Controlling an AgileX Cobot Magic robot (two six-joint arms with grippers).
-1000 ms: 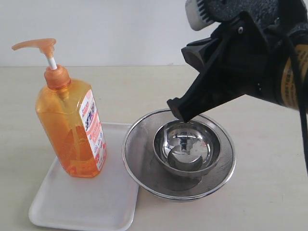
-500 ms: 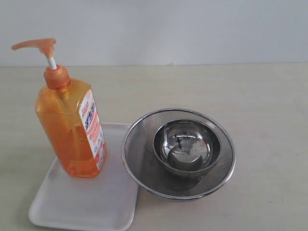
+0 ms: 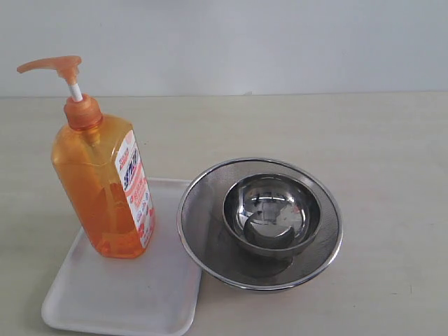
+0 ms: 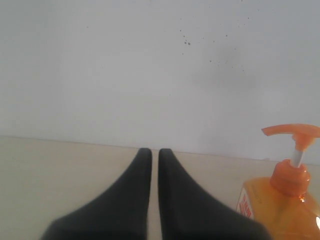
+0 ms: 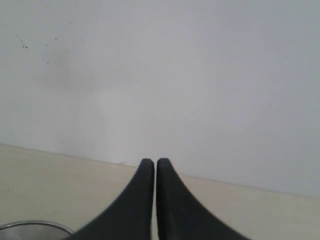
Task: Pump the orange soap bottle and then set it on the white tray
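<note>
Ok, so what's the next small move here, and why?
Probably just park both arms. The orange soap bottle stands upright on the white tray, and the left gripper and right gripper are both shut, empty and clear of it. Whether the bottle has been pumped doesn't show.

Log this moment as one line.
orange soap bottle: upright on white tray | left gripper: shut, empty | right gripper: shut, empty | steel bowl in strainer
</note>
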